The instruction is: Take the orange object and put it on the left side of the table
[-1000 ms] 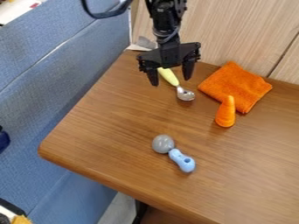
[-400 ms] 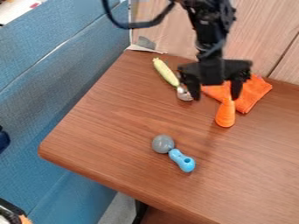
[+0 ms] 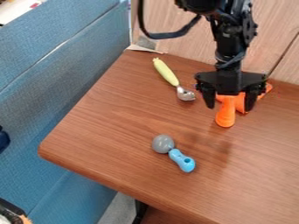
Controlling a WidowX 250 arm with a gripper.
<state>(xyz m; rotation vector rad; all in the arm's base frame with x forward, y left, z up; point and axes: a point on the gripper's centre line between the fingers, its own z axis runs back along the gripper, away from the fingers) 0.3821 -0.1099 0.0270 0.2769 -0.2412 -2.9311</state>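
My gripper (image 3: pixel 229 108) hangs over the bench (image 3: pixel 111 127), fingers spread wide. On my camera, the orange cone-shaped object (image 3: pixel 225 117) sits just below it, its narrow end showing between the fingers.

The black gripper (image 3: pixel 230 108) is positioned above the wooden table (image 3: pixel 105 131), fingers spread, with the orange object (image 3: pixel 225 118) between and below the fingertips in the view. The orange cloth (image 3: pixel 266 89) lies behind it — partly hidden by the gripper. The yellow-handled spoon (image 3: pixel 167 73) lies left of the gripper; nearer the camera, the grey ball (image 3: pixel 163 143) adjoins the blue piece (image 3: pixel 182 159).
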